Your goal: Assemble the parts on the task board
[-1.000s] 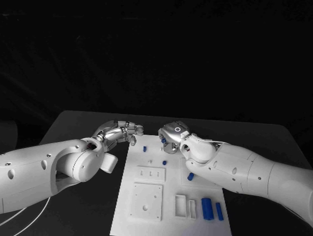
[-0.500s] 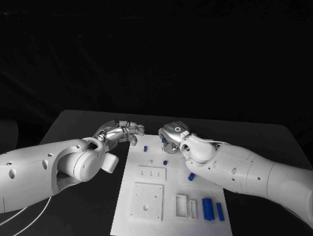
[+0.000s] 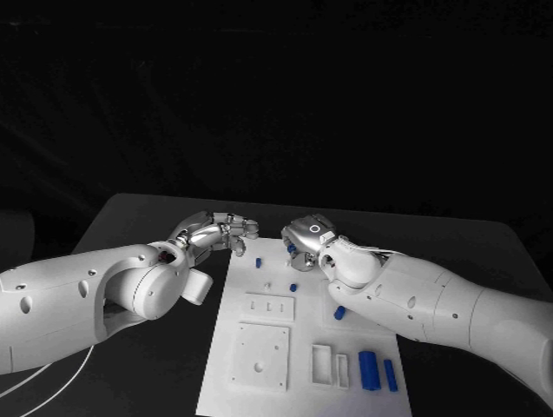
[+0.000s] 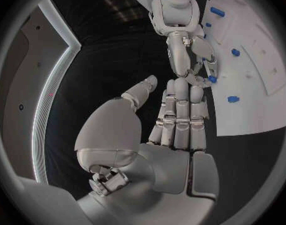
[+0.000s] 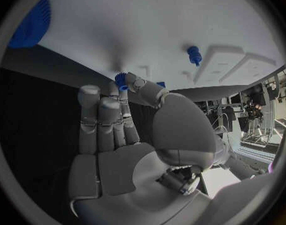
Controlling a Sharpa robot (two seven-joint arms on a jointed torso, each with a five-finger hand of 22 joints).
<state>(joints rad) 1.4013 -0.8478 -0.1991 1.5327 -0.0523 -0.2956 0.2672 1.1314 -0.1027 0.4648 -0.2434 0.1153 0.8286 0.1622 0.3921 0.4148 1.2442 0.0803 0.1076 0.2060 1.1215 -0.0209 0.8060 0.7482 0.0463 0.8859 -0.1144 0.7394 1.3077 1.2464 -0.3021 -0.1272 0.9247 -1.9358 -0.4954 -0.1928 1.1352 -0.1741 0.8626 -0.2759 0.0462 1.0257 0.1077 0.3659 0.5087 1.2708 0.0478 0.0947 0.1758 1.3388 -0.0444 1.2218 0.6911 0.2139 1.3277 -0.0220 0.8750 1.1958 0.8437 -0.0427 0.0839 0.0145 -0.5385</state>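
Note:
The white task board (image 3: pixel 304 330) lies between my arms. Small blue parts stand on it: one peg (image 3: pixel 259 261) near the far end, another (image 3: pixel 292 287) mid-board, and two long pieces (image 3: pixel 367 369) at the near right. My right hand (image 3: pixel 304 243) hovers over the board's far end and pinches a small blue part (image 5: pixel 121 80) between thumb and a fingertip; the same part (image 4: pixel 212 78) shows in the left wrist view. My left hand (image 3: pixel 213 233) hangs at the board's far left corner, fingers straight and side by side, thumb apart, holding nothing.
White raised blocks (image 3: pixel 261 354) with holes and slots sit on the near half of the board. A ribbed blue piece (image 5: pixel 30 22) and a blue peg (image 5: pixel 193 54) lie on the board under the right hand. Black table (image 3: pixel 139 226) surrounds the board.
My left hand has stayed still at the board's far corner. The right hand keeps its pinch in nearly the same place.

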